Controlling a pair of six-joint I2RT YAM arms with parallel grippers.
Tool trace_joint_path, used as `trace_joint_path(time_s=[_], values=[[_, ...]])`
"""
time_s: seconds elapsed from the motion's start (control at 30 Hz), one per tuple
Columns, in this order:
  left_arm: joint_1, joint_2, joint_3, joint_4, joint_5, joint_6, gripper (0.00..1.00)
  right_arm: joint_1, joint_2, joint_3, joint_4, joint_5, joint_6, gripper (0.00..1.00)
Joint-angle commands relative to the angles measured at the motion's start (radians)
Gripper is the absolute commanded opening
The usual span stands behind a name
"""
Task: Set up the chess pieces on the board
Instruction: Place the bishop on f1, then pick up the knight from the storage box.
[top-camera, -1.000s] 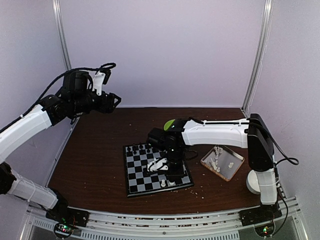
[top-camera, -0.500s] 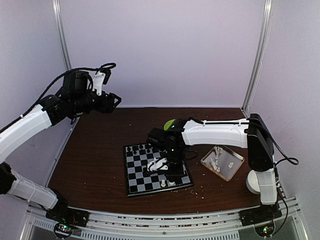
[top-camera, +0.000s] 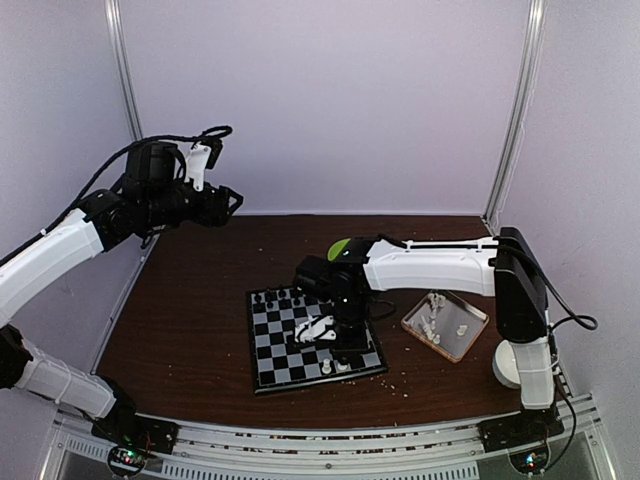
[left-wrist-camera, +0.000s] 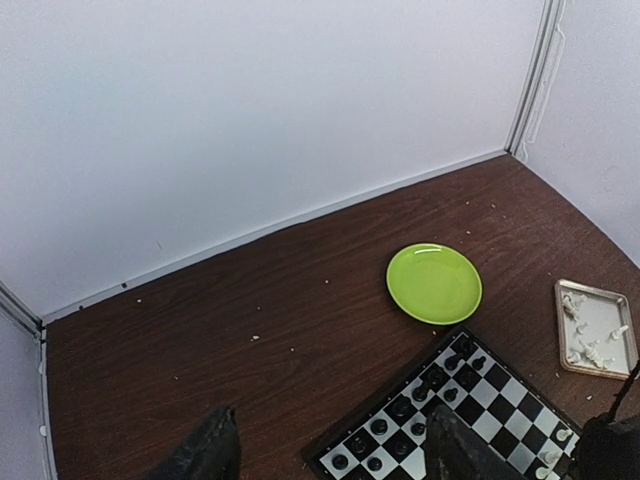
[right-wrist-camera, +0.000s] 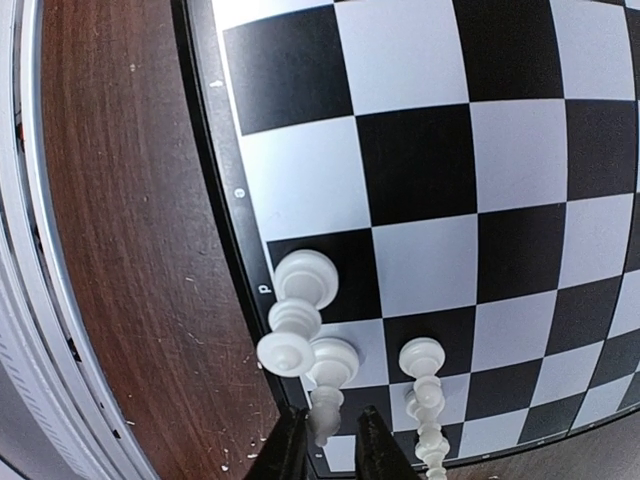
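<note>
— So, where are your two grippers at this moment?
— My right gripper (right-wrist-camera: 327, 440) is low over the flat square chessboard of black and pale grey checks (right-wrist-camera: 420, 60), at its near edge. My left gripper (left-wrist-camera: 330, 435) is raised high at the left side, well apart from the chessboard, and looks down on the dark brown wooden table (left-wrist-camera: 200, 330).
— How do the fingers stand?
— On the left they are spread wide and nothing is between them. On the right the fingers (right-wrist-camera: 288, 447) are only a narrow gap apart, and the top of one small white plastic chess piece (right-wrist-camera: 325, 385) is inside this gap; the piece stands on the chessboard. If the pads really press it, I cannot tell.
— And the other white pieces?
— Two more stand just beside it: a taller one (right-wrist-camera: 298, 300) on a black square next to the rim, and one (right-wrist-camera: 424, 385) on the other side. Some more lie in the silver rectangular tray (top-camera: 472, 335), which is on the table near the right side of the chessboard.
— What else is there?
— Small black plastic chess pieces (left-wrist-camera: 405, 405) stand along the far edge of the chessboard, and a round lime-green plate (left-wrist-camera: 434, 283) lies on the table near that edge
</note>
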Motion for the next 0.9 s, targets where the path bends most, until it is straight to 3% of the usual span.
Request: trace_joint_path(time_s=[0.0, 0.23, 0.43, 0.67, 0.87], values=[[0.009, 0.005, 0.001, 0.051, 0.021, -0.004, 0.65, 0.001, -0.06, -0.006, 0.001, 0.057, 0.003, 0.2], [0.009, 0.02, 0.002, 0.049, 0.029, -0.003, 0.64, -0.017, -0.234, -0.149, 0.031, 0.088, -0.015, 0.24], [0.008, 0.036, 0.016, 0.035, 0.055, 0.0, 0.64, -0.108, -0.393, -0.332, 0.085, 0.071, -0.021, 0.26], [0.009, 0.054, 0.025, 0.024, 0.073, 0.004, 0.64, -0.356, -0.526, -0.444, 0.115, 0.031, -0.002, 0.27], [0.009, 0.065, 0.032, 0.017, 0.093, 0.003, 0.64, -0.548, -0.555, -0.535, 0.146, 0.121, 0.031, 0.25]])
